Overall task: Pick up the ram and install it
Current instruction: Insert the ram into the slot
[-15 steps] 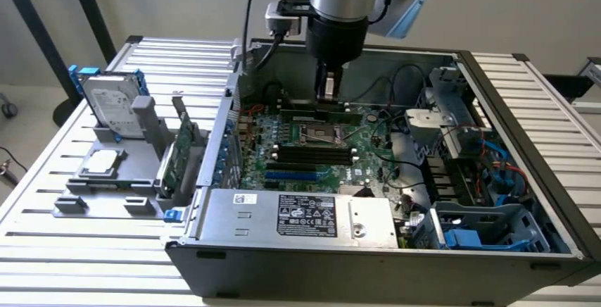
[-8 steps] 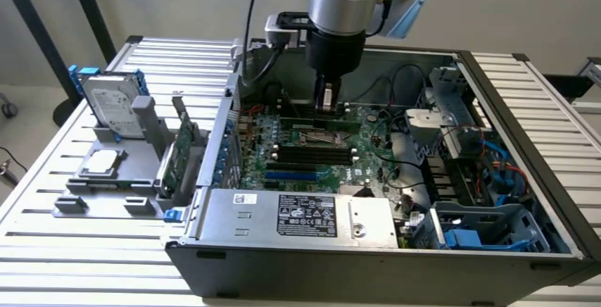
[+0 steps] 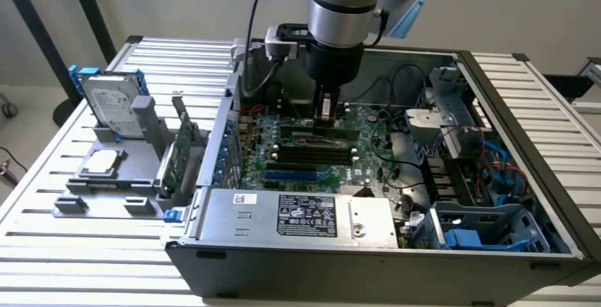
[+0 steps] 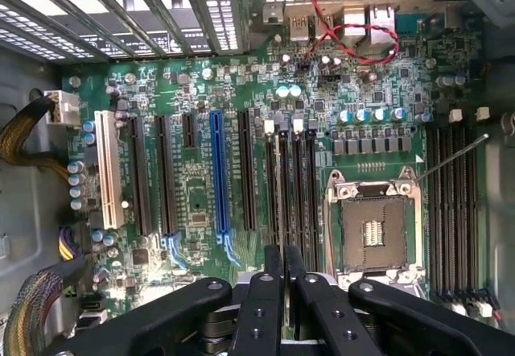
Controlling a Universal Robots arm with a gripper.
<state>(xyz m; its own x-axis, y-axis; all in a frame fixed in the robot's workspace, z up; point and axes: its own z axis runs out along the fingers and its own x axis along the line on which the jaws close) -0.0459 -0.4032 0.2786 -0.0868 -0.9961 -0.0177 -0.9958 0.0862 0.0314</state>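
Peering into the open case, I find the room tight. The power supply walls the near side. The drive cage and loose black cables crowd the exterior view's right, and the slotted wall closes the exterior view's left. Above the motherboard the way is open, and the arm hangs straight down through it.

The gripper stands over the bank of black memory slots, at the slot farthest from the power supply. The ram hangs above the board, upright, directly under the fingers.

From the wrist view I see the ram edge-on, a thin pale line running away from the gripper. Its fingers are pressed nearly together, pinching the ram's top edge. The CPU socket sits just beside the slots.
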